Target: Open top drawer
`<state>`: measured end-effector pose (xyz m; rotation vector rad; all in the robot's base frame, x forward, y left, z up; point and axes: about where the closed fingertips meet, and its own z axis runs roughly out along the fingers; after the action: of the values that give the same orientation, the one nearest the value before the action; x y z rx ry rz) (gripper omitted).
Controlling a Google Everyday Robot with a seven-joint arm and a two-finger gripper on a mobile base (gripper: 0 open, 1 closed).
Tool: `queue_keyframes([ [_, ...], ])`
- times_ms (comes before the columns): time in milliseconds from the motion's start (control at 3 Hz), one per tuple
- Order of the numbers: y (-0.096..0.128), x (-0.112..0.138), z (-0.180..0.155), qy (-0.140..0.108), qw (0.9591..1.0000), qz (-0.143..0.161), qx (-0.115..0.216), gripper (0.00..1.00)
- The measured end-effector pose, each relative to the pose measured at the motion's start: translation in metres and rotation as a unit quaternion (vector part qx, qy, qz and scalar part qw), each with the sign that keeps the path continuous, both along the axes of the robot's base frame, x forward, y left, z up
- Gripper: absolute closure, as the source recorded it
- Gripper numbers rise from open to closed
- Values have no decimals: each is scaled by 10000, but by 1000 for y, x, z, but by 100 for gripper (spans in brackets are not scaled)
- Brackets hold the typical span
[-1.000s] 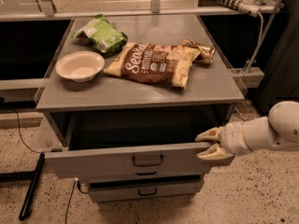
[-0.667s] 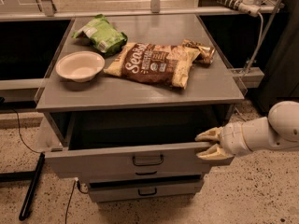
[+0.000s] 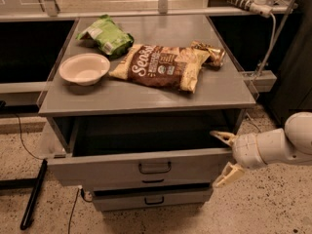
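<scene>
Snagging is what we are fearing: our claw (image 3: 225, 156) is sitting at the right end of the drawer (image 3: 107, 168) front, so a careless swing could be knocking it askew or shoving it shut. We are seeing the drawer standing well out beneath the tabletop (image 3: 146, 99). The arm (image 3: 273, 145) is reaching in low from the right, its fingers (image 3: 222, 136) spreading wide, one high, one low, clamping nothing we can make out.
</scene>
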<state>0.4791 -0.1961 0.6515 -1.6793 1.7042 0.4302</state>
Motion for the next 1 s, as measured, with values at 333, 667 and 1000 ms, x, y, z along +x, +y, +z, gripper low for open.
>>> queue_keyframes([
  [333,0,0,7,0,10000,1,1,38],
  [667,5,-16,9,37,9999,129,88,61],
  [1000,-5,-44,6,31,9999,137,64,84],
])
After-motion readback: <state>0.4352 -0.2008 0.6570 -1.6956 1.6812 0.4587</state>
